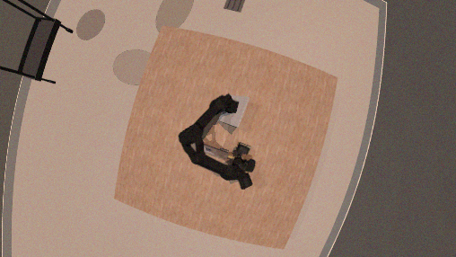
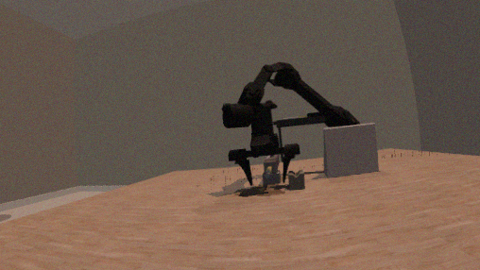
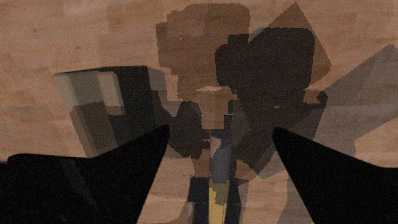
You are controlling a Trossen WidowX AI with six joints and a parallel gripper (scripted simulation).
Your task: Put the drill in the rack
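Observation:
My gripper (image 2: pixel 267 183) (image 3: pixel 220 131) is open, fingers wide apart and low over the table. The drill, a slim grey-blue rod (image 3: pixel 220 160) with a yellow band, lies between and below the fingertips in the wrist view, touching neither finger. Its near part runs out of the bottom edge beside a dark block. A grey block with a notched top (image 2: pixel 297 180) (image 3: pixel 95 110), seemingly the rack, stands just outside one finger. The drill's holder (image 2: pixel 271 178) shows between the fingers in the exterior view. I cannot make out the key or whether it is pressed down.
A pale upright box (image 1: pixel 241 111) (image 2: pixel 351 150) stands by the arm's base. A long grey fixture (image 1: pixel 216 152) lies beneath the arm. Dark arm shadows cover much of the surface around the drill in the wrist view.

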